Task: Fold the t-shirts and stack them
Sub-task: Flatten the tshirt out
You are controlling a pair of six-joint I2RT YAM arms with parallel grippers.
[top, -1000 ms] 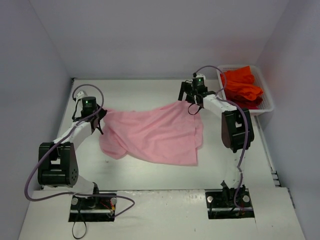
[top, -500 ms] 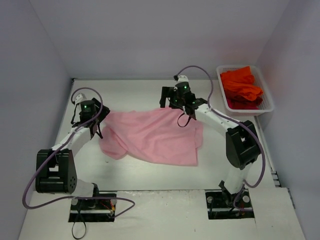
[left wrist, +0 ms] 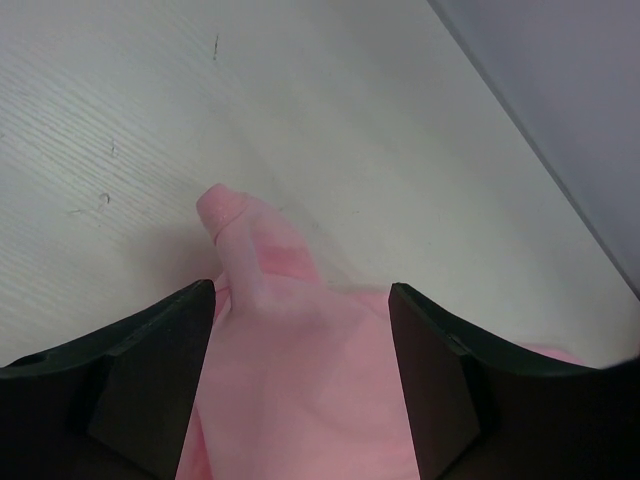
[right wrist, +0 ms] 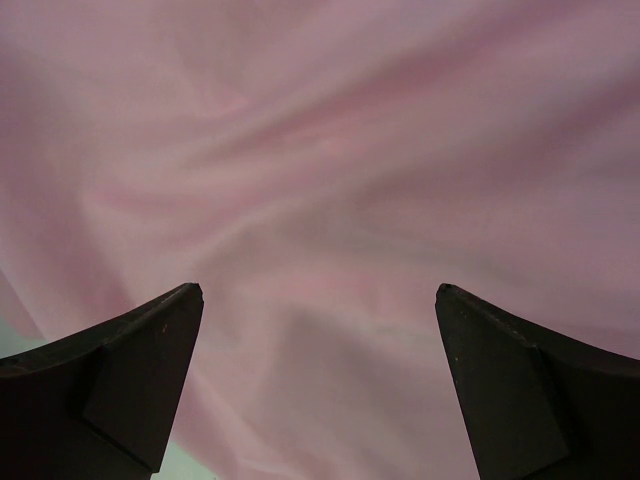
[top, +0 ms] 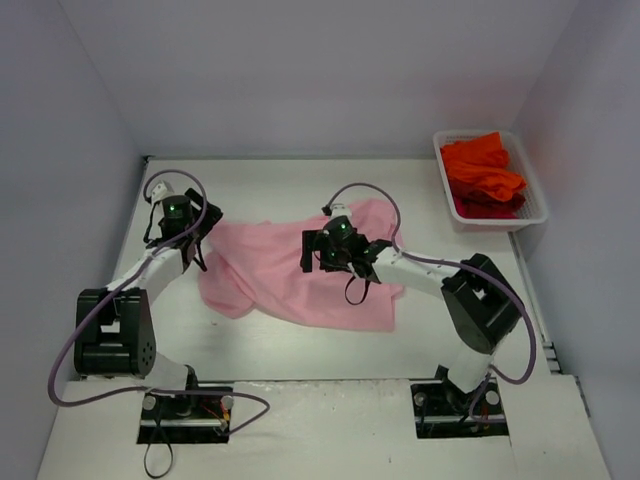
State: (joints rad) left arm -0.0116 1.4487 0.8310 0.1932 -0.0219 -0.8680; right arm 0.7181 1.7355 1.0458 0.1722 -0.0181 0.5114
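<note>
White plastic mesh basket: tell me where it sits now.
In the top view, the basket sits at the table's far right corner, holding orange-red cloth t-shirts, apart from the light pink cloth t-shirt spread mid-table.

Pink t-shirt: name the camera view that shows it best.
Top external: nearly the whole pink t-shirt shows there, lying crumpled on the table. The left wrist view catches only one bunched corner between its fingers; the right wrist view is filled with wrinkled pink cloth, no outline.

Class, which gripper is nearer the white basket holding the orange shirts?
Right. The right gripper hovers over the pink t-shirt mid-table; the left gripper sits at its left edge, farther from the basket.
</note>
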